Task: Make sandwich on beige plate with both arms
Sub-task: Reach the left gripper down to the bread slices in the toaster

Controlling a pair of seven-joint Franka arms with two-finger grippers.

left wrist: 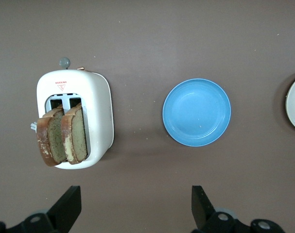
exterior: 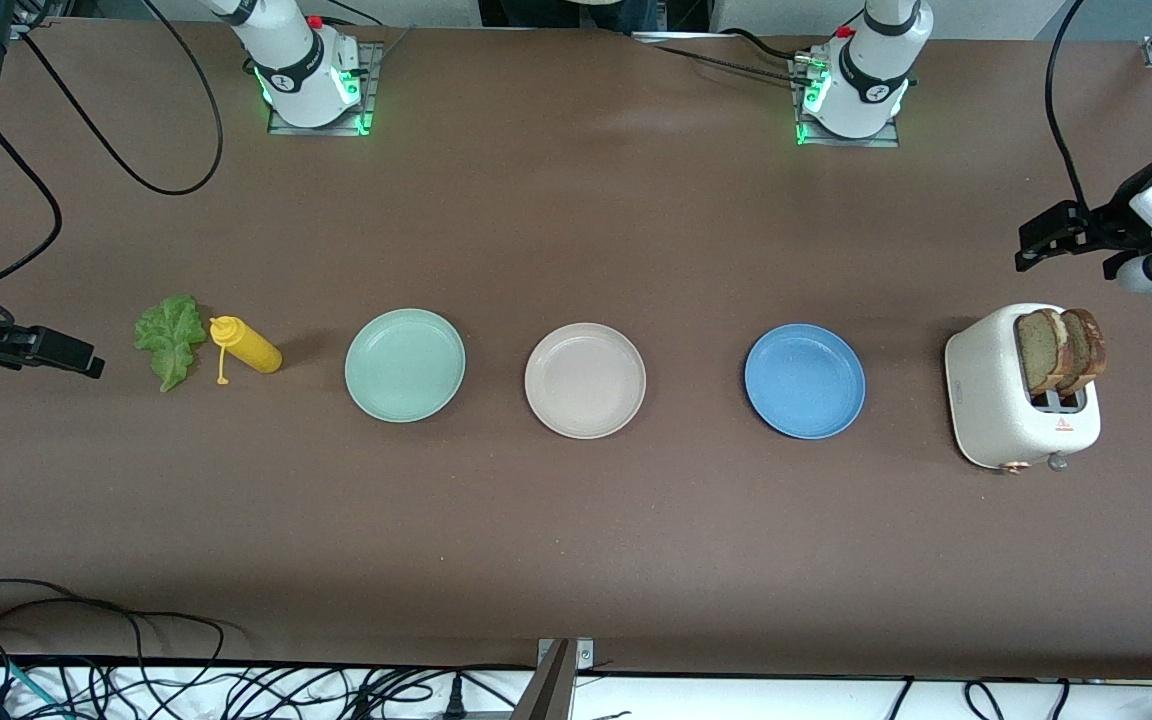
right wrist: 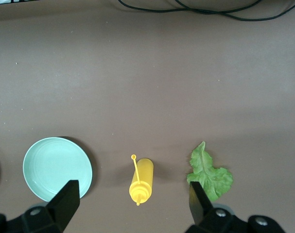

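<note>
Brown table (exterior: 576,230), nothing assembled yet. Across the front view: right gripper (exterior: 66,352), jaws released, one lettuce leaf (exterior: 168,338), one yellow bottle (exterior: 246,345), three plates – green plate (exterior: 404,364), empty beige plate (exterior: 585,380) in the middle, blue plate (exterior: 804,380) – one toaster (exterior: 1021,400) holding two bread slices (exterior: 1061,348), left gripper (exterior: 1061,240), jaws released. Likely next: grasp a slice.

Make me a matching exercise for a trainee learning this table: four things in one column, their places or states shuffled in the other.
Things:
1. bread slices
2. lettuce leaf
3. beige plate
4. yellow bottle

Places or states:
A. standing upright on the table
B. upright in the toaster
C. between the mint plate and the blue plate
D. nearest the right arm's end of the table

Pairs: 1-B, 2-D, 3-C, 4-A
</note>
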